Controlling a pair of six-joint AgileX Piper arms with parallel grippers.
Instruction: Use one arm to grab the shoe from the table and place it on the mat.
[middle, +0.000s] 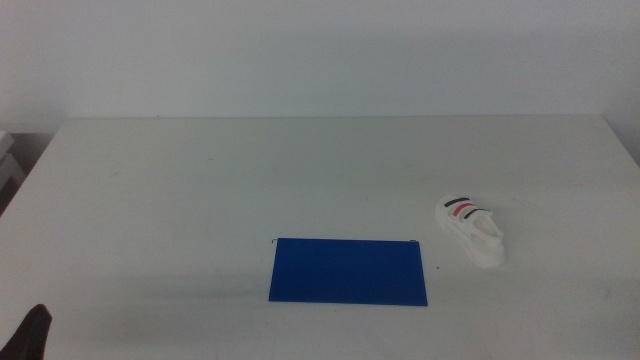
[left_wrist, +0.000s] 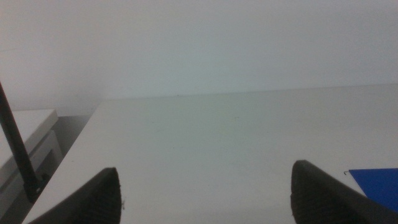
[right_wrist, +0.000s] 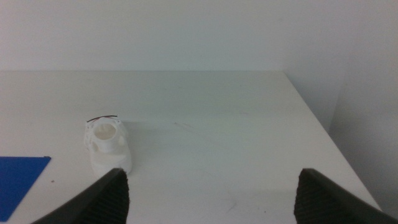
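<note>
White wall backs the table (middle: 200, 190). Shoe (middle: 472, 232) lies just right of the mat (middle: 349, 270), apart from it. Right end effector (right_wrist: 208, 199), spread wide and empty, faces the shoe, likely the grabber; left end effector (left_wrist: 205, 196) waits, released.

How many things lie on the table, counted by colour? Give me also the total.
White: 1, the shoe
Dark blue: 1, the mat
Total: 2, both on the table
</note>
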